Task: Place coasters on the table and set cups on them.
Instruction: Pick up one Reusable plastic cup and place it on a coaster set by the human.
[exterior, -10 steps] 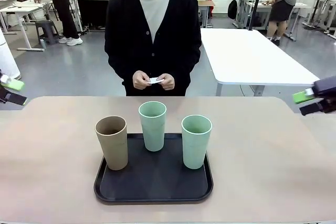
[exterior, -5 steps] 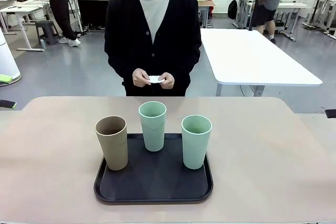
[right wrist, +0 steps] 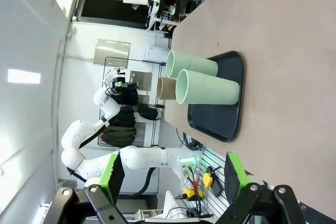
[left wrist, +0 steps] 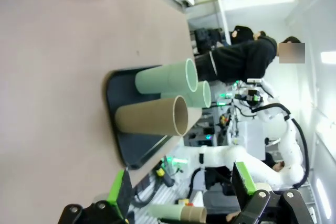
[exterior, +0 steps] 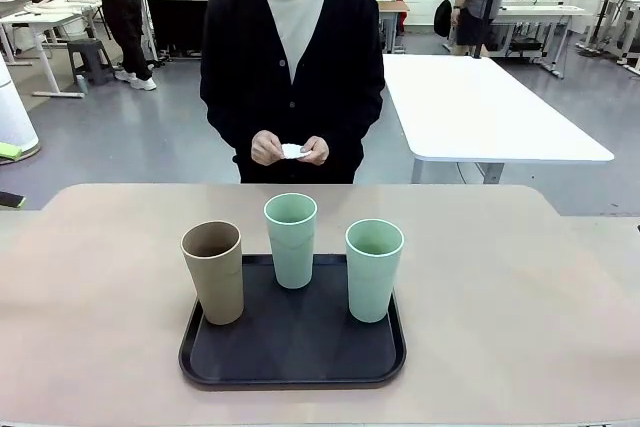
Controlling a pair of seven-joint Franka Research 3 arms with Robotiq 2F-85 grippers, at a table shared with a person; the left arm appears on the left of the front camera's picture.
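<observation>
Showing both spread wide and empty: left hand point(left wrist: 181, 184), right hand point(right wrist: 173, 174). Eyeing three cups point(exterior: 290, 239) standing on the black tray point(exterior: 290, 352), lower centre; probably light, stiff and matte, best taken mid-wall. Noting flimsy paper coasters point(exterior: 292, 152) pinched by the person, upper centre. Working over a matte beige worktop point(exterior: 520, 297) in an open lab.

Upright cups point(exterior: 290, 242) on tray point(exterior: 300, 349); probable coasters point(exterior: 292, 151)
</observation>
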